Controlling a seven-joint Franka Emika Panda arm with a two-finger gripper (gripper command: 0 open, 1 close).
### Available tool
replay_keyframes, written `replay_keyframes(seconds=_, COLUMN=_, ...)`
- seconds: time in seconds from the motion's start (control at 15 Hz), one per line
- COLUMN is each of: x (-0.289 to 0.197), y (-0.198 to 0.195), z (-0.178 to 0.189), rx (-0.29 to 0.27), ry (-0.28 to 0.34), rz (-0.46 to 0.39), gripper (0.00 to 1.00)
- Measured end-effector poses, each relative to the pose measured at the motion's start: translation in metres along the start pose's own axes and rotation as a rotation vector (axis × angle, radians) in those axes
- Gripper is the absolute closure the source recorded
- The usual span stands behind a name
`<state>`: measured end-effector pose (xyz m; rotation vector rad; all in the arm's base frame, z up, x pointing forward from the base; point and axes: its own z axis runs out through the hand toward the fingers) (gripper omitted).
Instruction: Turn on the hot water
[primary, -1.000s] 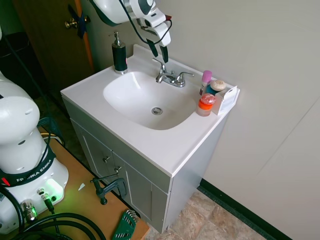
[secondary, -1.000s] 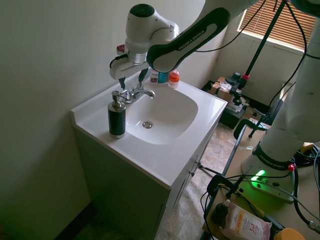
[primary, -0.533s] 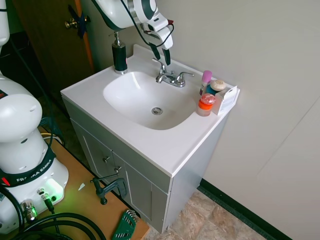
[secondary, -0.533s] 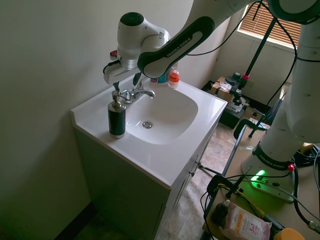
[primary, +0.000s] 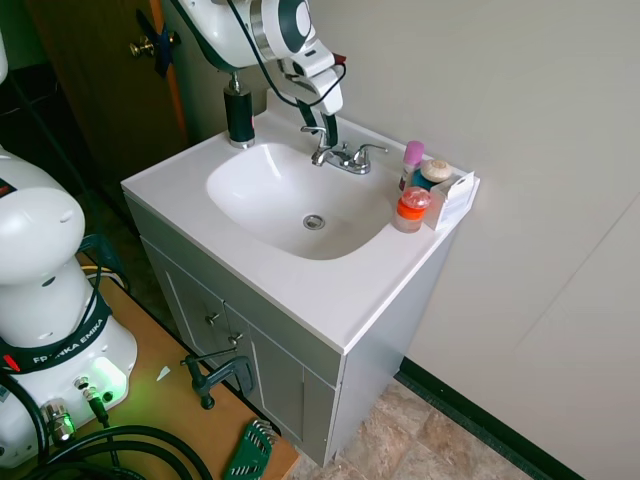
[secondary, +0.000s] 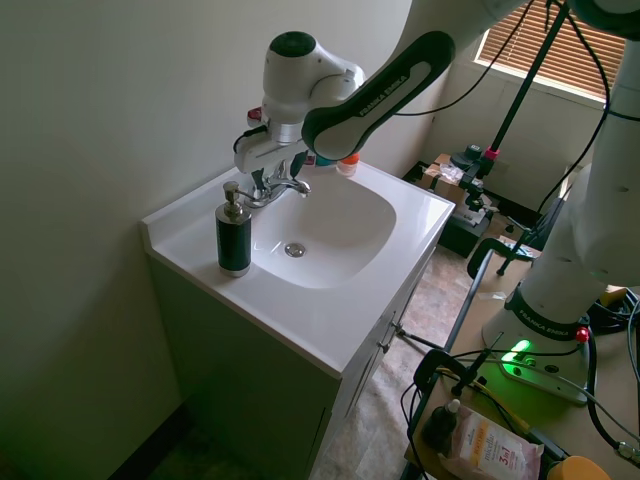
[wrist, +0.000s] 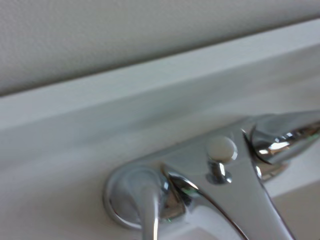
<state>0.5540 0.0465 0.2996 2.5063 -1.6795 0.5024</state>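
- The jaws hang point-down at the back of the basin, two dark slim fingers under a white wrist; they stand apart, straddling the hot lever without clearly pinching it, and whether either pad touches the chrome cannot be told.
- The hot lever is a slim, polished chrome bar, rising from its round base on the faucet's left side, sitting between the dark fingers, just under the wrist.
- In the first exterior view its long axis runs up and to the left, toward the soap pump; its exact tilt is partly hidden by the fingers.
- The faucet is small and mirror-bright, with a short curved spout pointing forward over the bowl; in the wrist view its rounded body and a small lift knob show, blurred.
- The matching right lever lies low, pointing toward the tabletop's right edge, apart from the jaws.
- The tabletop is glossy white, with a smooth oval bowl and a metal drain at its middle.
- A black cylindrical soap pump stands at the back left corner.
- Small toiletry bottles cluster at the back right corner.
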Motion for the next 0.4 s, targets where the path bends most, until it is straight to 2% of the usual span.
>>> replay_keyframes(seconds=0.13, x=-0.003, y=0.036, z=0.003, rx=-0.035, ry=-0.032, rz=0.019, gripper=0.00)
replay_keyframes(seconds=0.27, x=-0.001, y=0.069, z=0.001, rx=-0.049, ry=-0.099, rz=0.013, gripper=0.00)
replay_keyframes(seconds=0.4, x=-0.003, y=0.089, z=-0.020, rx=-0.020, ry=-0.195, rz=-0.014, gripper=0.00)
